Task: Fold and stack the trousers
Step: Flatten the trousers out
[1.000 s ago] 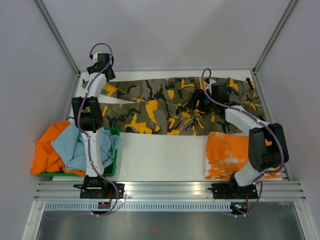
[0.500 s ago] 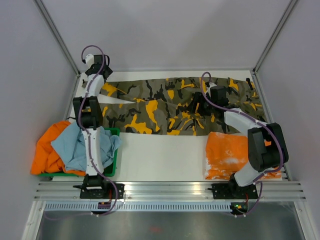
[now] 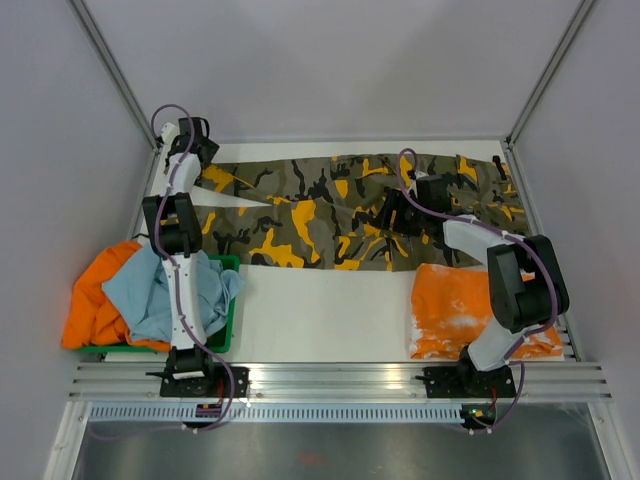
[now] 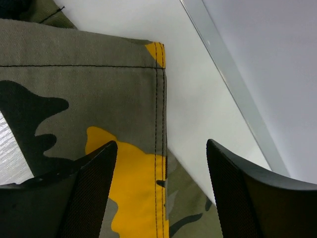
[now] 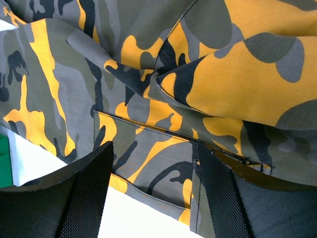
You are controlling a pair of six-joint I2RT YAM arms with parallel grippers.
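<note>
Reaching farther left, the left gripper [image 4: 161, 148] now hangs over the leg hem of the trousers [image 3: 330, 205], which lie spread across the far table [image 3: 330, 310]. Right gripper [image 5: 153, 148] sits over the seat. Both jaws wide and empty, so a grasp likely comes next.

- We show the trousers [image 3: 320, 205]: olive-green camouflage cloth with black and yellow-orange blotches.
- They lie unfolded along the far side of the table [image 3: 330, 310], stretched from left to right.
- We see both legs pointing left, parted by a narrow wedge, with its wider end at the left.
- The cloth rumples right of centre; the far-left hem shows dark double stitching.
</note>
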